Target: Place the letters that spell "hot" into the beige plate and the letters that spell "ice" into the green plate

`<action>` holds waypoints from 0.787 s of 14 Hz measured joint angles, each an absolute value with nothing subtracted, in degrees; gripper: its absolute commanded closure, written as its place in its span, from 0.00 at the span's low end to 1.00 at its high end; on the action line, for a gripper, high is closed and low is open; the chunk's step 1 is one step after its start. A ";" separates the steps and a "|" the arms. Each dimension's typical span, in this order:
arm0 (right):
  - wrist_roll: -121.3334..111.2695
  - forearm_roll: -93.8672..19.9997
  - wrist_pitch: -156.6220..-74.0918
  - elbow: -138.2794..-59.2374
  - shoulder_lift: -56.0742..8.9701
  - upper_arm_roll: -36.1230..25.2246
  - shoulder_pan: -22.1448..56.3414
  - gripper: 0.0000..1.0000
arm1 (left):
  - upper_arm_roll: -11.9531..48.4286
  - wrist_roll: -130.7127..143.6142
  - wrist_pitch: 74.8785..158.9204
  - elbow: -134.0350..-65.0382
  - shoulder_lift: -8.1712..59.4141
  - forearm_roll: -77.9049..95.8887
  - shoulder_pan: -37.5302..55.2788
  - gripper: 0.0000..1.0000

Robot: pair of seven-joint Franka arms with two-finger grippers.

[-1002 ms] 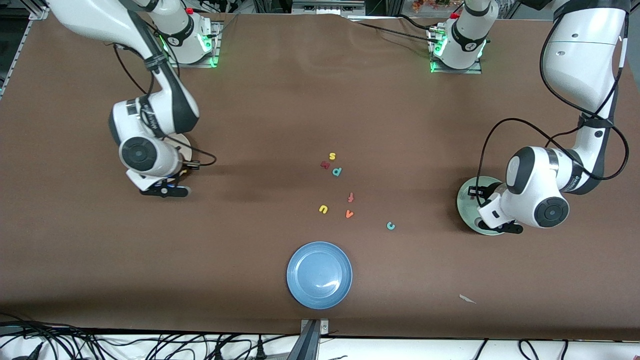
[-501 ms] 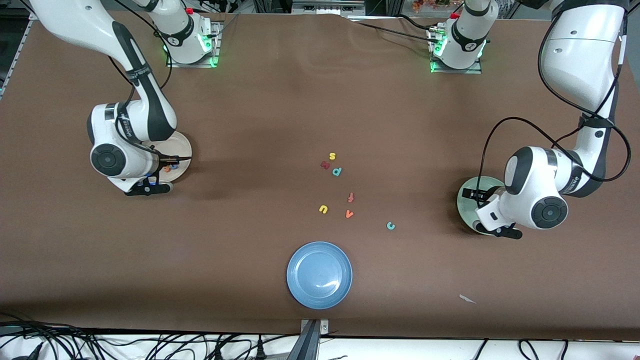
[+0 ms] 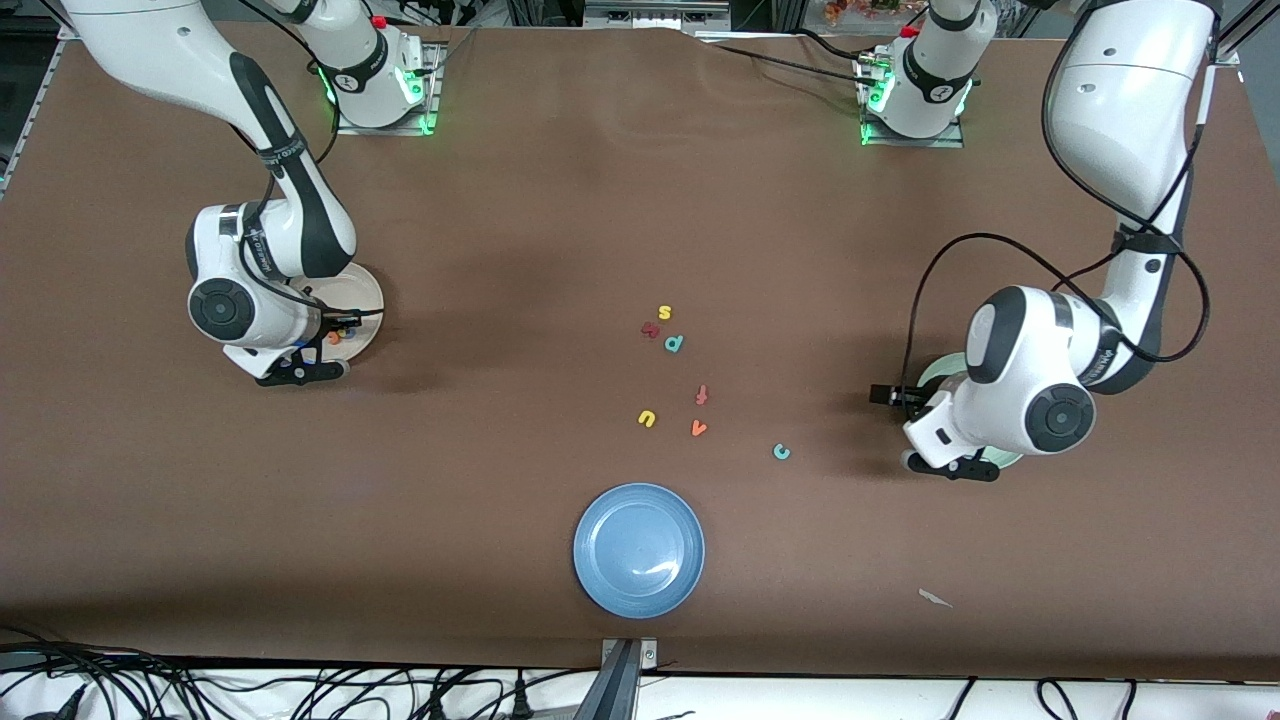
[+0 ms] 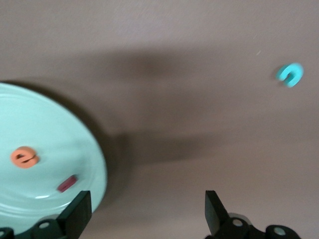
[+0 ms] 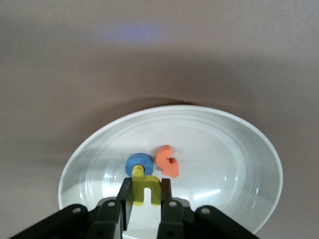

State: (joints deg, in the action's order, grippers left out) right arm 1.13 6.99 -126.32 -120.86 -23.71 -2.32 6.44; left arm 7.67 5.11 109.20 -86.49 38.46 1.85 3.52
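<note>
Right gripper [image 5: 145, 195] low over the beige plate [image 5: 239, 149], jaws pinched narrow on the yellow h [image 5: 145, 189]; blue o [image 5: 139, 162] and orange t [image 5: 167, 161] lying in that plate already, just beside the h; so "hot" appears one release short of done; plate at the right arm's end of the table [image 3: 366, 290].

Left gripper [image 4: 144, 211] spread wide and holding nothing, over bare brown table just beside the green plate [image 4: 94, 164]; orange e [image 4: 24, 157] and dark red i [image 4: 67, 183] resting apart inside that plate; teal c [image 3: 782, 452] alone on the table, between the green plate [image 3: 940, 372] and the loose cluster of yellow s [image 3: 665, 313], teal p [image 3: 675, 343], yellow u [image 3: 647, 418], orange v [image 3: 699, 428] and reddish f-like letter [image 3: 702, 395].

Step in hand, by judgement: dropping the h, and going for the c. Next move likely calls for opening the right jaws over the plate's middle; for the left, travel to the c, squaring the fingers [image 4: 76, 215] across its thin foam, descending to the cloth; risk of nudging so small a piece aside. Blue plate [image 3: 639, 549] not needed.
</note>
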 measured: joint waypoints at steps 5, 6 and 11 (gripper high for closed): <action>0.73 6.98 -126.78 -120.42 -22.90 -2.80 6.44 0.01 | 7.72 15.44 118.03 -86.50 40.17 2.00 9.39 0.00; 0.73 6.97 -126.75 -119.89 -22.11 -2.89 6.44 0.01 | 7.73 17.22 119.78 -86.50 40.66 2.00 10.11 0.00; 0.73 6.95 -120.68 -115.21 -14.96 -3.91 6.44 0.01 | 7.71 25.79 127.07 -86.49 42.24 2.00 11.43 0.00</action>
